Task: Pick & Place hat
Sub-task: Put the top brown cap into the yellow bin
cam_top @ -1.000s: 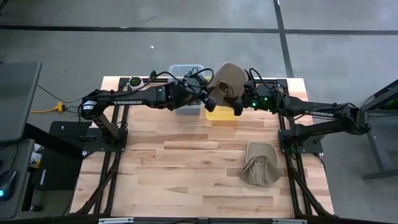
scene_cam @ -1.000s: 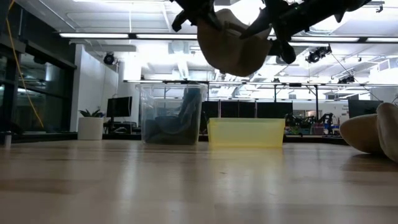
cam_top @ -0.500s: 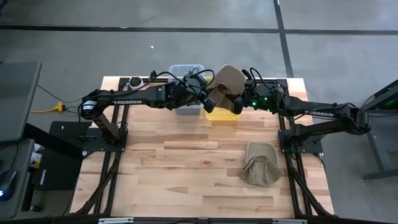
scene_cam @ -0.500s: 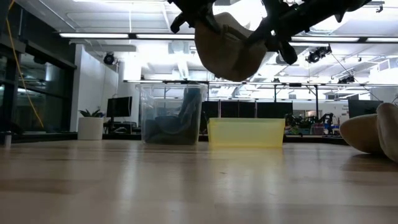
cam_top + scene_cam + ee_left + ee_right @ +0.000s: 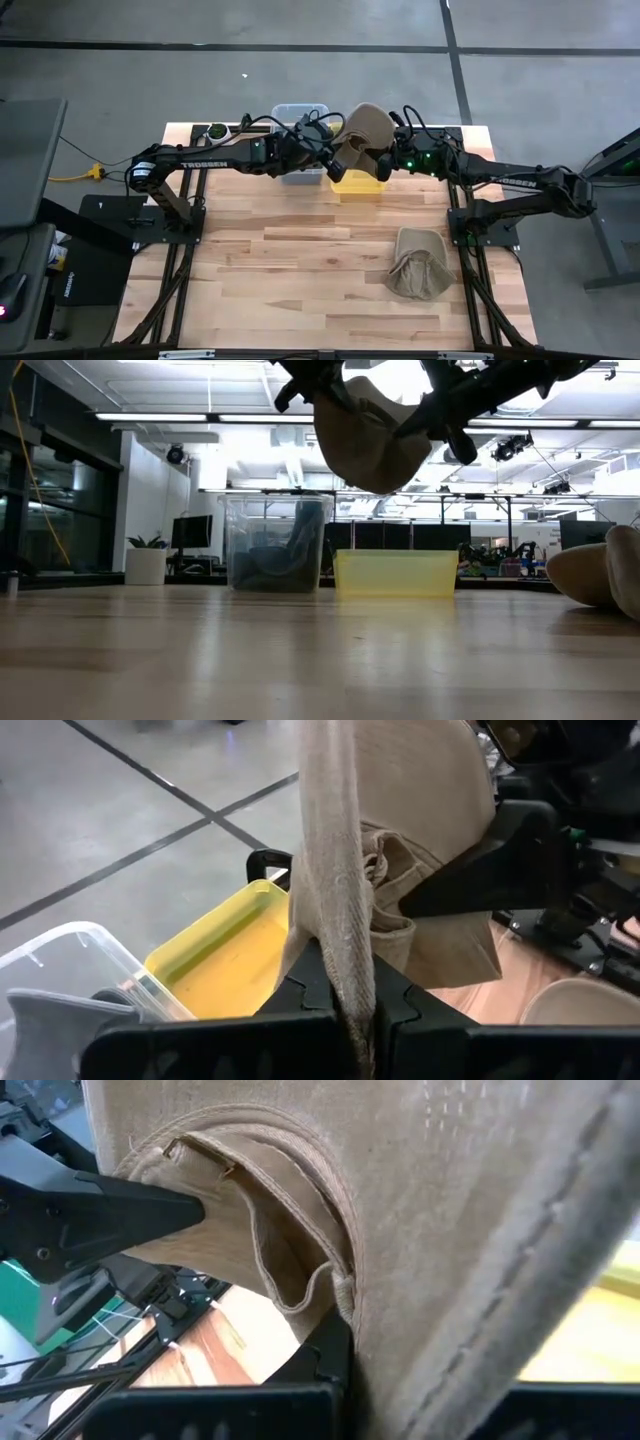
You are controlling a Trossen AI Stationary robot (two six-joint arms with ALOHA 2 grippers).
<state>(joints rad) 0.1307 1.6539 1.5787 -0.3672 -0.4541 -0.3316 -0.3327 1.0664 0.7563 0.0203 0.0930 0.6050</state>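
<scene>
Tan hat [image 5: 366, 130] aloft over yellow bin [image 5: 357, 184]; left gripper [image 5: 337, 160] and right gripper [image 5: 382, 168] fingers both clamped on it

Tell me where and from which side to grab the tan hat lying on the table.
Take the tan hat on the table by its brim edge, coming straight down from above. It lies crumpled and flat on the wood near the right arm's base, so folds of fabric stick up for a pinch. Both grippers are busy now: the left gripper and right gripper hold the other hat aloft over the yellow bin.
</scene>
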